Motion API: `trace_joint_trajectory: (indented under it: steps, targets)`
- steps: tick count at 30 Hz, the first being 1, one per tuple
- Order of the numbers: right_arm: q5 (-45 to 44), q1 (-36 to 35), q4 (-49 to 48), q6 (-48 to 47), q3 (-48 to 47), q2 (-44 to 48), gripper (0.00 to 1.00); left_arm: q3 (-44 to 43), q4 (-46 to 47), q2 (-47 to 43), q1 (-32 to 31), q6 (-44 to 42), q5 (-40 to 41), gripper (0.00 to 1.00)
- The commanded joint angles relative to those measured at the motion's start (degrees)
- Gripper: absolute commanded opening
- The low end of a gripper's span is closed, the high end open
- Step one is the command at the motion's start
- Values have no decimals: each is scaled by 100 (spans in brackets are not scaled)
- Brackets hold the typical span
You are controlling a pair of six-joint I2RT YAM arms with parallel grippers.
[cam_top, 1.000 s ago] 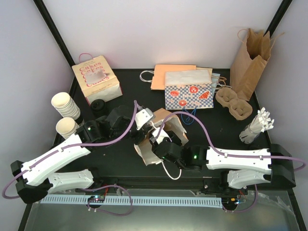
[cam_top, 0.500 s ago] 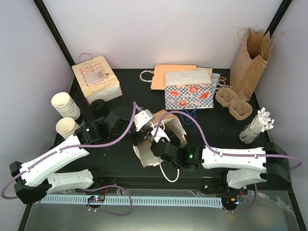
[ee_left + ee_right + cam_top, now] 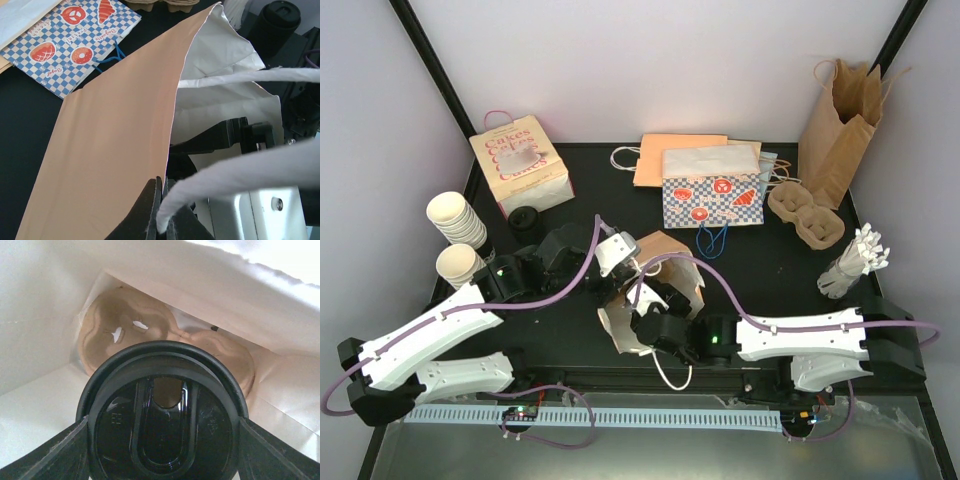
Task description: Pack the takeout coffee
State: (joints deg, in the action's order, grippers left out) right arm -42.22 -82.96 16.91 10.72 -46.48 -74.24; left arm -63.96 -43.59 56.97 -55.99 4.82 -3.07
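**Paper coffee cup point(image 3: 162, 390) held inside the bag point(image 3: 115, 135)**

Black-lidded and upright, the coffee cup is seen hanging above a pulp tray point(image 3: 120, 330) at the bag's bottom. It is clasped at its sides by the right gripper point(image 3: 162, 440); the bag's rim is pinched tight by the left gripper point(image 3: 161, 220). The thin paper walls are judged crushable and the contents spillable, so a gentle, level hold just under the stiff lid rim is advised.

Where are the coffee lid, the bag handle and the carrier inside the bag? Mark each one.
lid point(image 3: 165, 440), right wrist view, centre of its top.
handle point(image 3: 240, 172), left wrist view, middle of the nearer white cord.
carrier point(image 3: 125, 322), right wrist view, its left cup well.
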Motion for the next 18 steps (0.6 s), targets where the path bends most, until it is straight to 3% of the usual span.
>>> trace_joint_trajectory:
  steps: [1, 12, 18]
  targets:
    - [-271, -80, -168, -112, 41, 29, 64, 4, 153, -133, -35, 54, -139, 2]
    - [-757, -80, -356, -344, 207, 493, 64, 44, -23, -136, -35, -66, -307, 2]
    - [-155, -75, -394, -744, 214, 470, 65, 34, -165, -216, -35, -170, -339, 2]
